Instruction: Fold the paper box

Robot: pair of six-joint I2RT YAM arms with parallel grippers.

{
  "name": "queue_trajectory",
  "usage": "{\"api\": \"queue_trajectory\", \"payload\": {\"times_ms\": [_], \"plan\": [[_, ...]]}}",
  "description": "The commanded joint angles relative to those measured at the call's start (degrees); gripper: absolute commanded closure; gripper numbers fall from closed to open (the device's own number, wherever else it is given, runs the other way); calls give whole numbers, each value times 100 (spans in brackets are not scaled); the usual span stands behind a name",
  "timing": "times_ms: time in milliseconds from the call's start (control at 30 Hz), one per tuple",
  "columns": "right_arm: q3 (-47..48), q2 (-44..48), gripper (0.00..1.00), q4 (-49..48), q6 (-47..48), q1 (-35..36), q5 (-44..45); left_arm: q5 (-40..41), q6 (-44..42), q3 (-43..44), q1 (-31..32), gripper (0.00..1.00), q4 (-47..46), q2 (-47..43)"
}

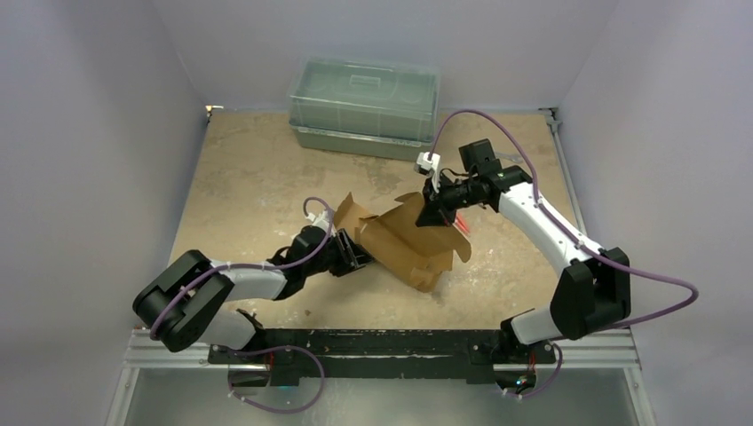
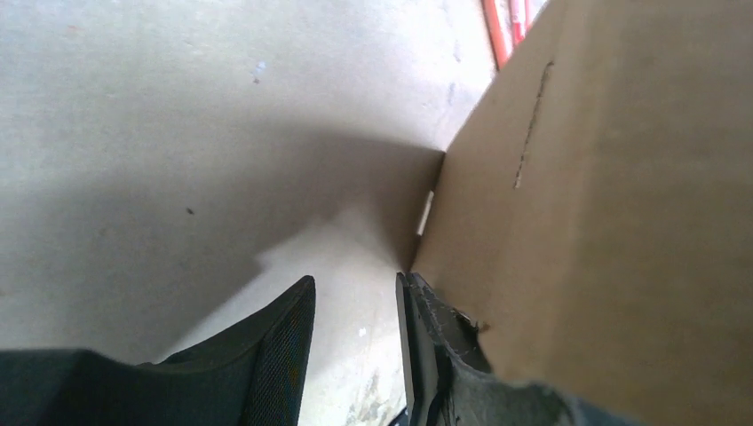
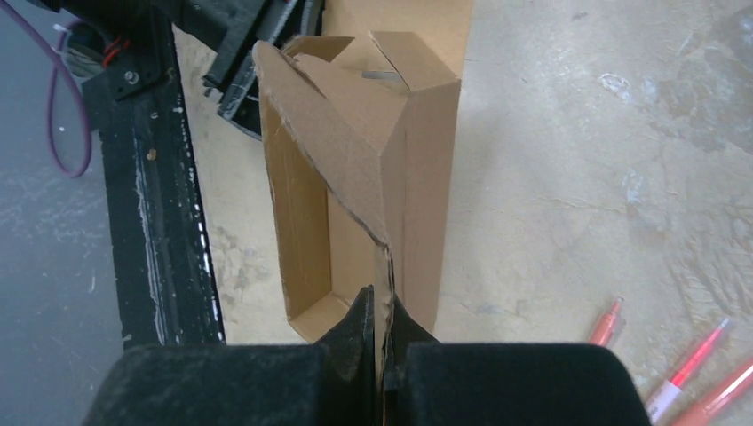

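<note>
The paper box (image 1: 404, 241) sits partly formed in the middle of the tabletop (image 1: 257, 177), between the two arms. From above, its long axis seems to slant from far-left to near-right. In the right wrist view it is an open trough with side walls already standing and one raised flap (image 3: 337, 151) sticking up along its edge.

The right end effector (image 3: 380, 312) is pinched tight on the upper edge of that flap, at the far-right end of the box. The left end effector (image 2: 355, 282) is at the near-left end with its jaws partly apart. One finger (image 2: 424, 342) lies against a cardboard wall, and only bare tabletop shows in the gap, so it appears to steady the box rather than grip it.

The box lies straight ahead of the right end effector and runs away from it toward the left arm. My judgement is that the right arm is placed to fold the flap over the trough.

A few red pens (image 3: 693, 377) lie just right of the box. A lidded plastic container (image 1: 364, 106) stands well apart at the far edge.
</note>
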State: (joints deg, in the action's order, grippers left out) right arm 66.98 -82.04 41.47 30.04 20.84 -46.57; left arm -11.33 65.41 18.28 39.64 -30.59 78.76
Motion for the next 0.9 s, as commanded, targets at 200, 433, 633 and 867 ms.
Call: {"api": "queue_trajectory", "payload": {"times_ms": [200,433,633,867], "plan": [[52,-742,100,504,194,-85,-774,-168,-182,345,-279,62,-498,611],[102,-1076,100,500,171,-204,-995,-217,-234,418,-348,62,-470,761],[36,-1426,100,212,-130,-476,-706,-342,-308,502,-425,62,-378,981],[-237,-795,100,-311,-330,-752,-224,-130,-518,673,-573,60,828,694]]}}
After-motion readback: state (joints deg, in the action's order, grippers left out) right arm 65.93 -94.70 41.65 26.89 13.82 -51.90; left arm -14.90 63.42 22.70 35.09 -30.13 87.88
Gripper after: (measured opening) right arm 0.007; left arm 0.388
